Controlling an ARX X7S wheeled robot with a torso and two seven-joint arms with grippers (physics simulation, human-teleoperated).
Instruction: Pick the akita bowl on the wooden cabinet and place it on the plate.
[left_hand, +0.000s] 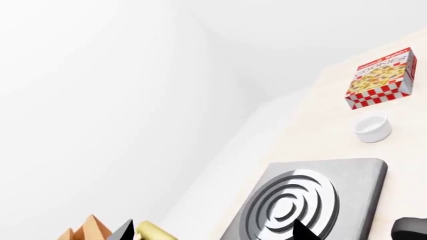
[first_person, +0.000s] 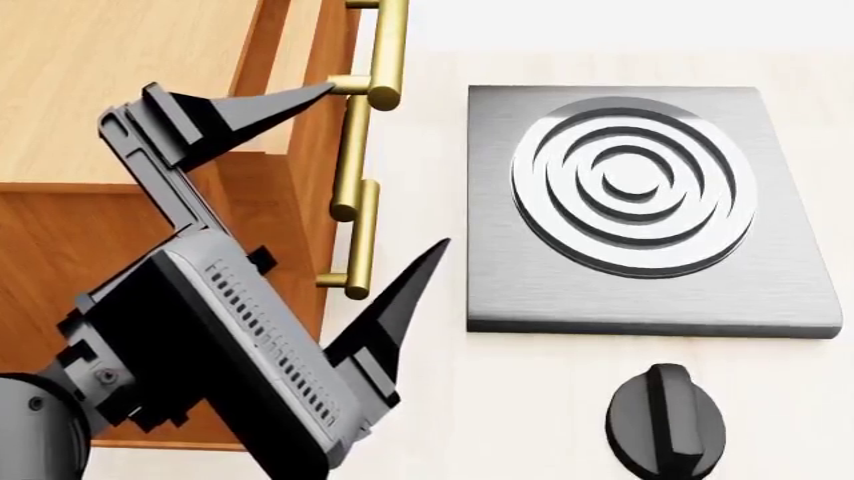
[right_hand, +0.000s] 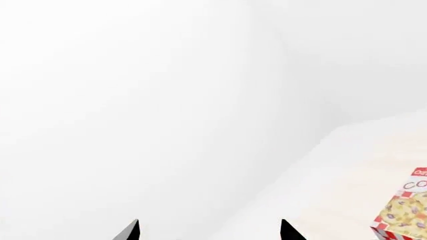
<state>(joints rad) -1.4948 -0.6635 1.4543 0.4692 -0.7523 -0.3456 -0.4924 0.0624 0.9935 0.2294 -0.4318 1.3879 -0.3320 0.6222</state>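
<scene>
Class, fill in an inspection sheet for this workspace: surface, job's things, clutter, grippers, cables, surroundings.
Surface: pale counter, with a grey burner plate and black knob.
Job's things: wooden cabinet with brass handles; bowl and plate nothing seen.
Clutter: cookie box and small plain white cup apart on the counter.
Grippers: left gripper open, one finger at a cabinet handle, holding nothing; right gripper open, only fingertips in view.
Cables: nothing seen.
Surroundings: plain white walls.
</scene>
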